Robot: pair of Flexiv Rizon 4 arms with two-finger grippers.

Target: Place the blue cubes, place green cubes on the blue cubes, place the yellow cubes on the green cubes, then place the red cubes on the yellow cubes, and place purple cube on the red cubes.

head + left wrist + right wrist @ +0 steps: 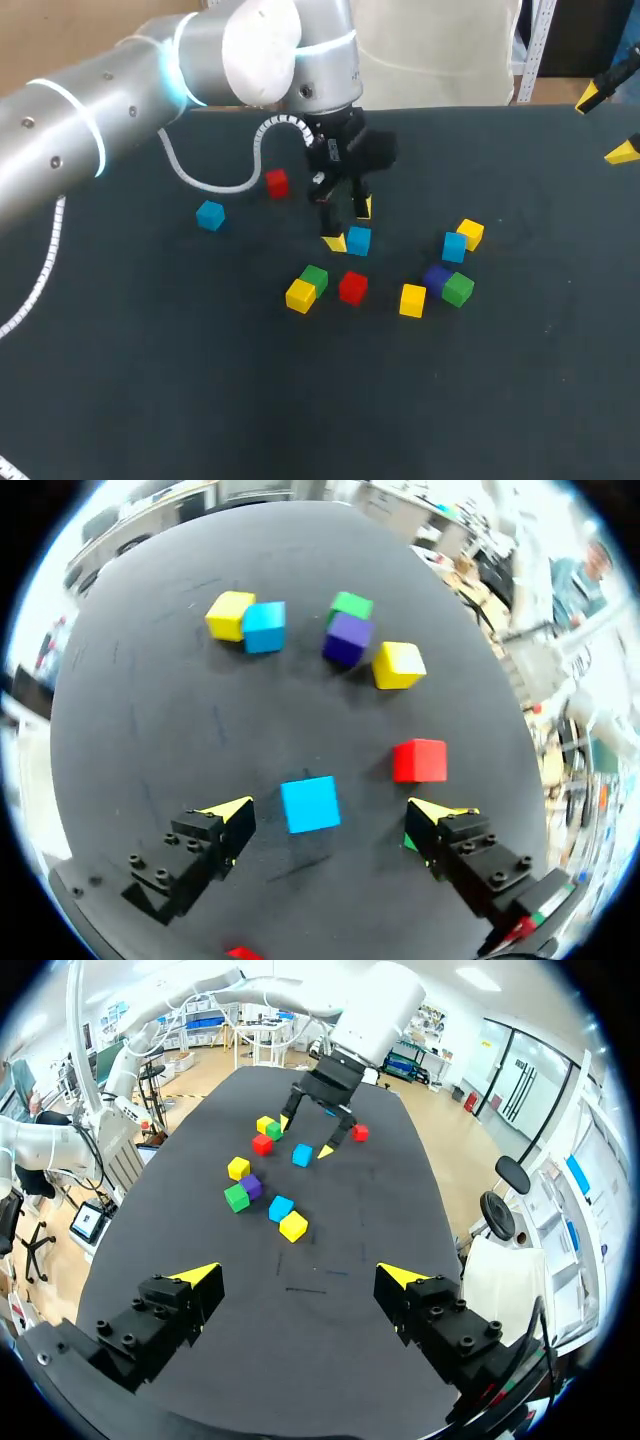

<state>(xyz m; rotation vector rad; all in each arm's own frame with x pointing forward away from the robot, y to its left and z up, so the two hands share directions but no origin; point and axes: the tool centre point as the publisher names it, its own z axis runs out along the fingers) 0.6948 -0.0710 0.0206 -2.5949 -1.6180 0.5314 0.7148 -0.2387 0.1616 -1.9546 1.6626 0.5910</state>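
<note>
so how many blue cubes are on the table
3 blue cubes: one between the left gripper's open fingers, one against a yellow cube, one alone at far left; the left arm may hide others.

The centre cube (359,240) lies on the table (200,400) between the left gripper's (350,225) spread fingers, touching neither. Just nearer the robot than it sits a single cube (352,287), and left of that a touching pair (305,292). Right of the centre cube a second pair (460,241) touches, with a trio (437,278) close together just nearer the robot. Beyond it to the left lies a lone cube (277,183), and farther left an outlying cube (210,215).
</note>
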